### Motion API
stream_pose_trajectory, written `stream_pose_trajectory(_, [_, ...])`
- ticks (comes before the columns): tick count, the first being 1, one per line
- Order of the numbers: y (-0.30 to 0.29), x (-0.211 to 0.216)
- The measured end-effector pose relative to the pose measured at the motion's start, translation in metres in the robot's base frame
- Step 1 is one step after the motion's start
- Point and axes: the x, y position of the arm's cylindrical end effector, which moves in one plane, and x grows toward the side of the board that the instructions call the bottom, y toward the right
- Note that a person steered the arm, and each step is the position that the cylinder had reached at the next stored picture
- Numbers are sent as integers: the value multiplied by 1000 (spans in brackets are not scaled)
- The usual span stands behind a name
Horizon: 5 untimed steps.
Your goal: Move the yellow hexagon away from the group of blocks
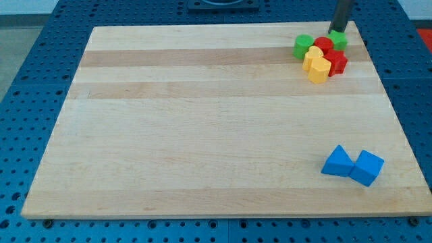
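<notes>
A tight group of blocks sits at the view's top right of the wooden board (202, 121). It holds a green block (303, 46) on the left, a second green block (338, 39) at the top right, two red blocks (325, 45) (337, 61), and two yellow blocks. The upper yellow block (313, 55) and the lower yellow hexagon (319, 69) touch each other at the group's lower left. My tip (335, 32) is at the group's top right, right against the second green block, apart from the yellow blocks.
Two blue blocks lie side by side at the view's bottom right: a triangular one (337, 163) and a cube-like one (368, 167). The board's right edge runs close to both clusters. A blue perforated table surrounds the board.
</notes>
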Motion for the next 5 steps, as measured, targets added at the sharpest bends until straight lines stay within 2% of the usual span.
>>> stream_pose_trajectory(2, [-41, 79])
stream_pose_trajectory(5, [-126, 225])
